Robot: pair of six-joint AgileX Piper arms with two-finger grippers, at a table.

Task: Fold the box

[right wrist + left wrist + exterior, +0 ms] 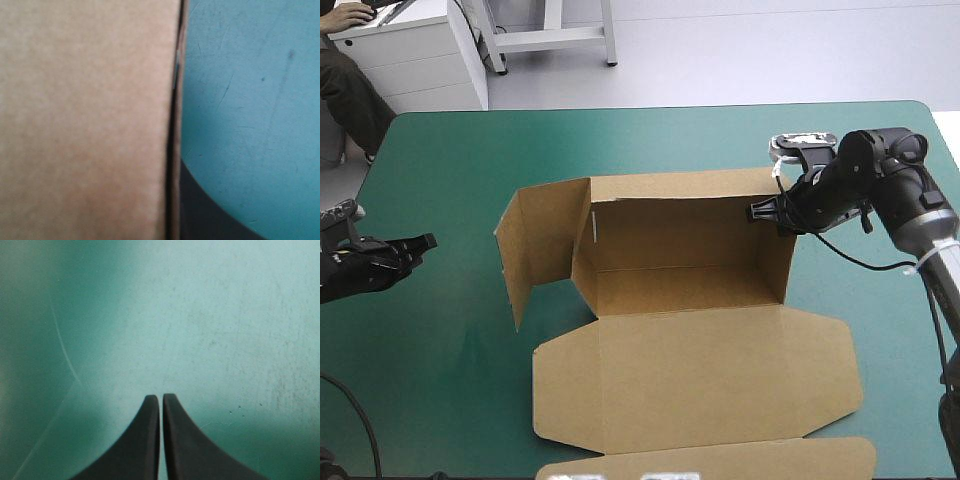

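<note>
1. Lid flap [705,460]: a narrow brown strip. It lay flat on the teal-green cover [440,370] at the table's near edge and was joined to the lid.
2. Lid [700,375]: a broad panel with rounded corners. It lay flat between the strip and the tray.
3. Box [685,300]: brown, at the table's middle, formed as an open tray with its lid laid out toward the near edge. The back wall and the right-end wall [778,250] stood raised.
4. Left-end flap [535,240]: upright, swung outward from the tray's left end.
5. Left gripper [420,243]: low over bare cover near the table's left edge, well apart from the box, with its tips toward it. The fingers were closed together on nothing. The left wrist view showed the left gripper [161,397] with only cover [200,315] ahead.
6. Right gripper [765,212]: at the far upper corner of the right-end wall, fingers clamped on that board. In the right wrist view the box [85,120] ran edge-on between them. One black finger [210,220] showed on its outer side above the cover [250,75]; the other was hidden behind the board.
</note>
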